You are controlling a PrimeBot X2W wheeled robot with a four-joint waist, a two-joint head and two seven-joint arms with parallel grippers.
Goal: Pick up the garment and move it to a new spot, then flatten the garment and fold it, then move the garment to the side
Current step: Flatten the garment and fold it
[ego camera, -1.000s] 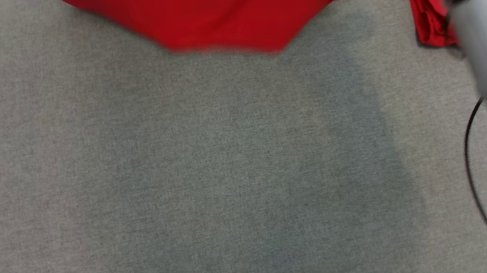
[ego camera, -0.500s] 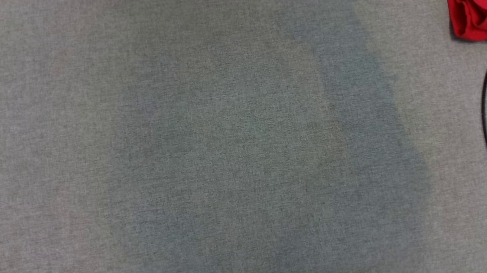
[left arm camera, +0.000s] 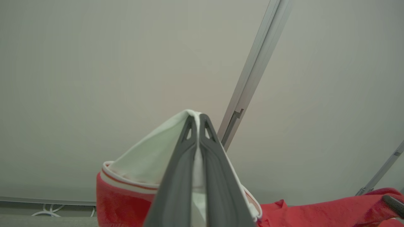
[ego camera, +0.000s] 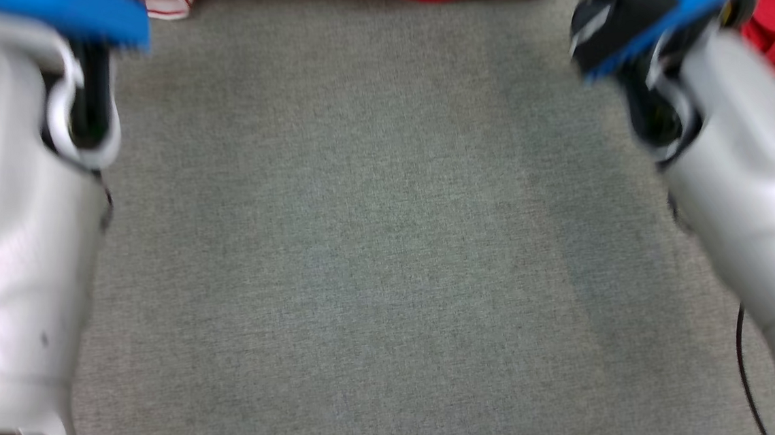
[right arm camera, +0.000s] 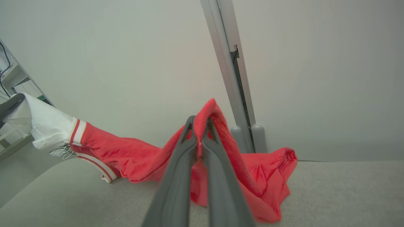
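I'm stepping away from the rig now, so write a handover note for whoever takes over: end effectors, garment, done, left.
Left end effector: shut on the white part of the red garment.
Right end effector: shut on its red cloth.
Garment hangs between them, lower part touching the gray surface.
Done: pickup.
Left: set down at new spot, flatten, fold, move aside.
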